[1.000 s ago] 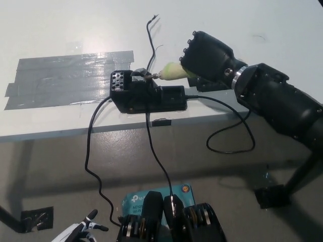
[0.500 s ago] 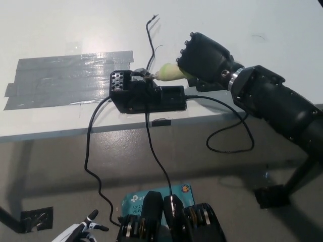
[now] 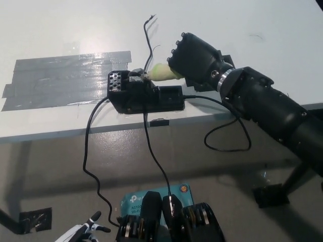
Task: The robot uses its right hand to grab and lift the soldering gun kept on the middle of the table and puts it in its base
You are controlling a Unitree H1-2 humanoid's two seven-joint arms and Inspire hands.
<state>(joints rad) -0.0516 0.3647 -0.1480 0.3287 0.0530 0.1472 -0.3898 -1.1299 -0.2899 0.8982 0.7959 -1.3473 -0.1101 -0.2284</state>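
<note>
Fingers of the right hand (image 3: 194, 59) hide most of the gripped soldering gun (image 3: 162, 72); left hand (image 3: 81, 233) cropped, grip unreadable.

One yellow-green-handled soldering gun (image 3: 162, 72). One black box-shaped base (image 3: 146, 96). One white table (image 3: 65, 30), bearing one patch of grey duct tape (image 3: 55, 83). Several thin black cables (image 3: 91, 151), exact number unclear. One teal box (image 3: 139, 197) below. Two robot hands: one black right hand (image 3: 194, 59), one white left hand (image 3: 81, 233).

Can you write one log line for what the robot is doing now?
right hand: shut on soldering gun | tip at base | left hand: resting low
</note>
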